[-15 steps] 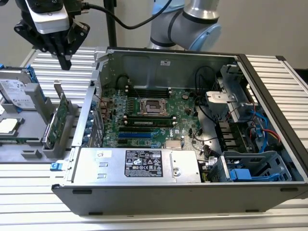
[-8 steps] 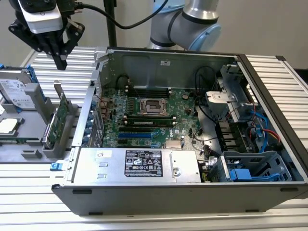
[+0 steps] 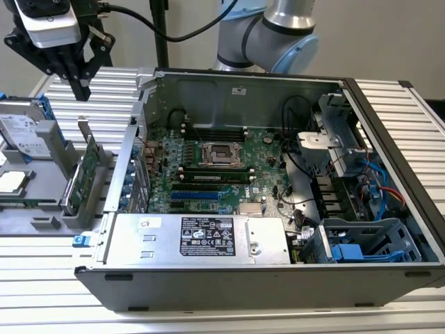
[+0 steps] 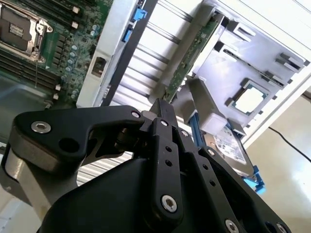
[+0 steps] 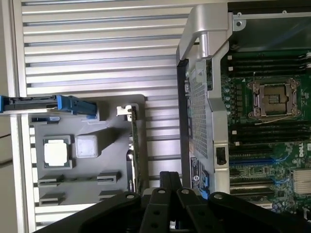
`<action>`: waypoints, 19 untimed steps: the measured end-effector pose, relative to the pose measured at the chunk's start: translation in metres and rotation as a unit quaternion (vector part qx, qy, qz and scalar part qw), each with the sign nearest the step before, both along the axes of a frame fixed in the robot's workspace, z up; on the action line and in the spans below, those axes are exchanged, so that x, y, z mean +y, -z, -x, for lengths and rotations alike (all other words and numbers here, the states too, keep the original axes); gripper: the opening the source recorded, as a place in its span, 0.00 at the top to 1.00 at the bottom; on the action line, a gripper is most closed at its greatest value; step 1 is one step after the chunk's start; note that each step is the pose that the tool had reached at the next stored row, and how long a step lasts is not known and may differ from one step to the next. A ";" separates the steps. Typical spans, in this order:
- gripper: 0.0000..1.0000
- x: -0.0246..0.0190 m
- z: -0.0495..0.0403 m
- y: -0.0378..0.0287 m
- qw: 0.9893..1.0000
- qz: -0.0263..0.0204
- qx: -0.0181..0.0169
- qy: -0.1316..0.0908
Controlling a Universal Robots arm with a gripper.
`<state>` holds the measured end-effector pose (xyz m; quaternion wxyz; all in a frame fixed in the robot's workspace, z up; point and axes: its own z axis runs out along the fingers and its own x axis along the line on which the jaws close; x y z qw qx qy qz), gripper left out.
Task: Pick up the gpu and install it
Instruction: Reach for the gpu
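The gpu (image 3: 85, 172) is a green card standing on edge in a grey holder (image 3: 42, 221) on the exterior view's left, outside the computer case. In both wrist views the gpu (image 4: 190, 54) (image 5: 134, 145) shows as a thin green edge just beyond the fingertips. My gripper (image 3: 82, 85) hangs in the air well above the card's far end, black fingers together and nothing between them. Its tip (image 4: 163, 104) (image 5: 170, 175) points down towards the card. The green motherboard (image 3: 215, 167) lies in the open case (image 3: 389, 125), with a blue slot (image 3: 198, 197) near its front.
A silver hard drive (image 3: 24, 132) with blue rails and a processor chip (image 3: 10, 182) sit in the same holder beside the card. The case's metal wall (image 3: 125, 167) stands between holder and motherboard. A power supply (image 3: 201, 238) and cables (image 3: 379, 184) occupy the case's front and right side.
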<state>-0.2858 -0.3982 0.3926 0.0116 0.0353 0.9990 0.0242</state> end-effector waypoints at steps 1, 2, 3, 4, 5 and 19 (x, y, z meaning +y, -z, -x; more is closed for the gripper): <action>1.00 0.0000 0.0012 0.0000 1.000 0.000 0.000 0.000; 1.00 0.0000 0.0024 0.0000 1.000 0.000 0.000 0.000; 1.00 0.0000 0.0036 0.0000 1.000 0.000 0.000 0.000; 1.00 0.0000 0.0047 0.0000 1.000 0.000 0.000 0.000; 1.00 0.0001 0.0059 0.0000 1.000 0.000 0.000 0.000; 1.00 0.0001 0.0207 0.0000 1.000 0.000 0.000 0.000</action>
